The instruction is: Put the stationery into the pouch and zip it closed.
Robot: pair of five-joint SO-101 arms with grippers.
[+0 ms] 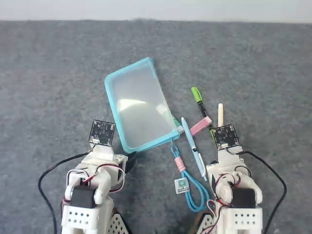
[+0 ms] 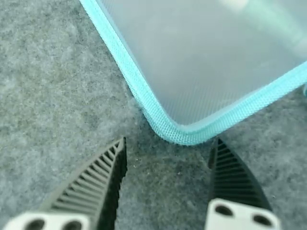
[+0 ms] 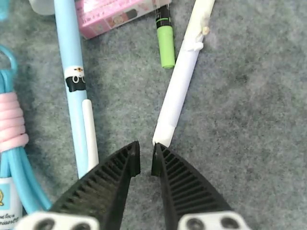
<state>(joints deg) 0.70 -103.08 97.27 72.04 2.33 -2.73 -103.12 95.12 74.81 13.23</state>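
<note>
Several bits of stationery sat loose on the grey tabletop, all outside the pouch: a blue pen, a green marker, a pink eraser and a white stick, with a blue cord loop just beside the pen. So basically nothing was packed yet.

The right tool hung right at the near end of the white stick with its jaws almost pinched together, just a sliver of gap. That was my main worry. Going down like that, it would likely have landed on the stick's tip or shoved it along the felt instead of straddling it, and a round stick rolls. The marker's end lay close by too, so a sloppy grab could have knocked that as well.

The left tool was spread wide, holding nothing, just short of the pouch's teal corner. The pouch lay flat and thin, so I reckon a pinch there could easily have slipped off the edge or just skated the whole pouch away.

Also, I couldn't tell whether the zip was open. If it was shut, nothing was going in until someone dealt with that first.
</note>
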